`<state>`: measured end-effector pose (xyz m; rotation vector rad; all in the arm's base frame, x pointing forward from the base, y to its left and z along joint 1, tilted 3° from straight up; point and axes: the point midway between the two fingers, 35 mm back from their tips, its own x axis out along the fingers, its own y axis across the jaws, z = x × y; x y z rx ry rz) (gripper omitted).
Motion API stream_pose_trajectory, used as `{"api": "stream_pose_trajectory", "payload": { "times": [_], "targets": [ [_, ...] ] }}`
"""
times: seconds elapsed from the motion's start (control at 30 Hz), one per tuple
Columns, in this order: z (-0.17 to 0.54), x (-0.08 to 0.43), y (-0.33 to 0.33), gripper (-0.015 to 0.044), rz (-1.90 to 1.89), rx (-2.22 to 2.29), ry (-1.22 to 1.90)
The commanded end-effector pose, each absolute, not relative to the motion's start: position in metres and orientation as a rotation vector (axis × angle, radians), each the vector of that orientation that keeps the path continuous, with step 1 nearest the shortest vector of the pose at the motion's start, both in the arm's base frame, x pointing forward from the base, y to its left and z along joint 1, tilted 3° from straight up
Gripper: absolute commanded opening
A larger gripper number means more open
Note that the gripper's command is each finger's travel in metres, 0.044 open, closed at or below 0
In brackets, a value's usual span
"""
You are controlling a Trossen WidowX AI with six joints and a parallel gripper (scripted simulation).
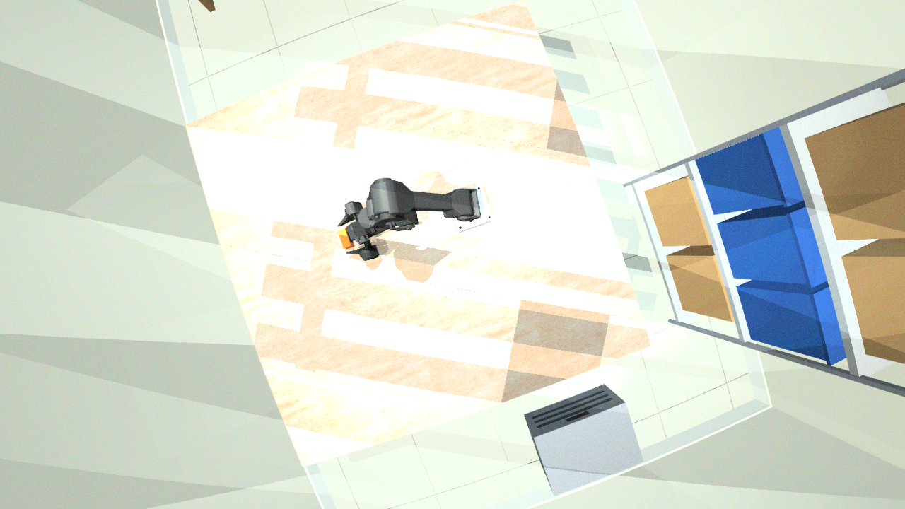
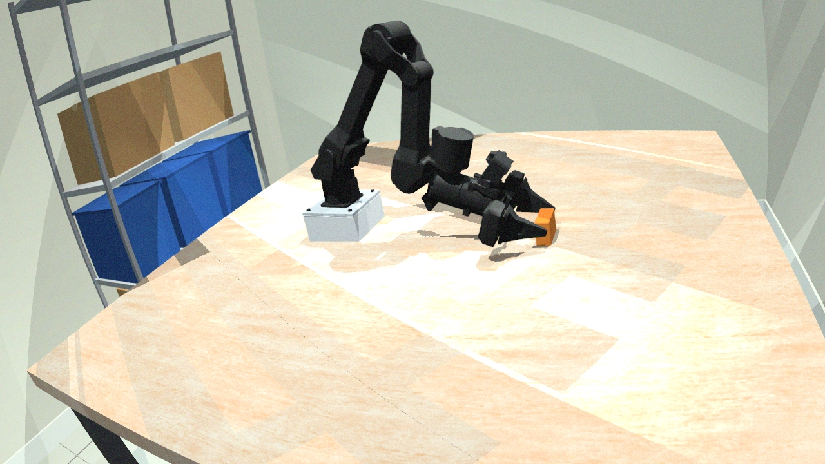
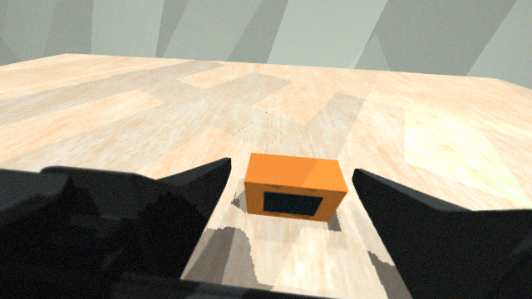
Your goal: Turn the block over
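In the middle of the wrist view, orange is shown by the block (image 1: pixel 344 238) (image 2: pixel 544 226) (image 3: pixel 293 174), and its front is marked with a dark navy rectangle. The table (image 1: pixel 404 341) (image 2: pixel 346 346) (image 3: pixel 208 112) is patterned with pale tan wood grain.

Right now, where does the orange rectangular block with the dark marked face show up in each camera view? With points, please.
Top: the orange rectangular block (image 1: pixel 345 238) (image 2: pixel 544 226) (image 3: pixel 296 172) is left of centre, at the arm's far end.
Exterior: right of centre, by the fingertips.
Wrist: just below centre, between the open fingers, dark mark facing the camera.
Shared landmark: the black gripper (image 1: pixel 342 238) (image 2: pixel 550 220) (image 3: pixel 291 169), beside the block in all three.
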<state>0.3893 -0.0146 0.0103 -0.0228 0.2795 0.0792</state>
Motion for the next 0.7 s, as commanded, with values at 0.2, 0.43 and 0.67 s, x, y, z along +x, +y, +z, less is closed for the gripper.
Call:
{"api": "stream_pose_trajectory", "payload": {
  "times": [0.2,0.43,0.67],
  "targets": [
    [0.01,0.389,-0.014,0.044,0.083,-0.019,0.28],
    [0.01,0.389,-0.014,0.044,0.083,-0.019,0.28],
    [0.018,0.406,-0.017,0.044,0.076,-0.023,0.476]
  ]
}}
